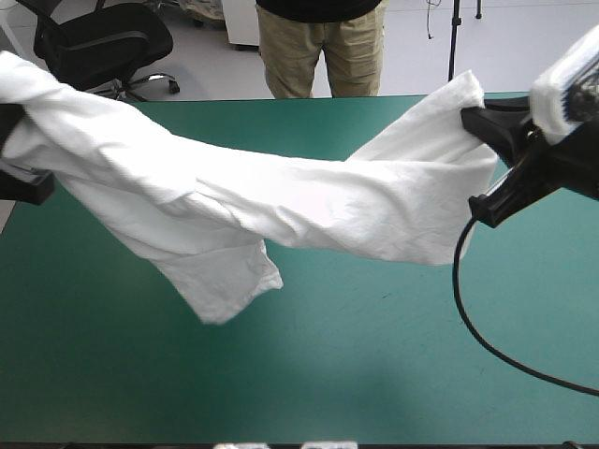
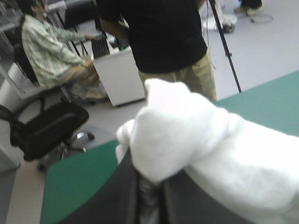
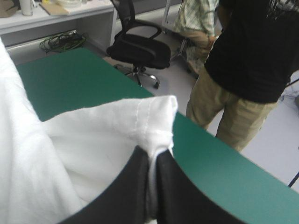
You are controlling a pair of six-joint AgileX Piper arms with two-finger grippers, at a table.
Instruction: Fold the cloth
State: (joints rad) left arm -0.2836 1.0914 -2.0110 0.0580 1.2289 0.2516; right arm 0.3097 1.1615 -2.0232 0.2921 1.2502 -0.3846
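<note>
The white T-shirt [image 1: 281, 210] hangs stretched in the air between both arms, above the teal-green table [image 1: 356, 374]. One sleeve or corner droops low at the left of middle. My left gripper [image 1: 14, 126] holds the shirt's left end at the table's left edge; in the left wrist view its black fingers [image 2: 117, 196] are shut on bunched white T-shirt [image 2: 196, 140]. My right gripper [image 1: 473, 122] pinches the right end near the far right; in the right wrist view the fingers [image 3: 135, 186] meet with the T-shirt's hemmed corner [image 3: 154, 116] between them.
A black cable [image 1: 487, 327] from the right wrist loops down over the table's right side. The teal-green cover shows bare under the shirt and along the near edge.
</note>
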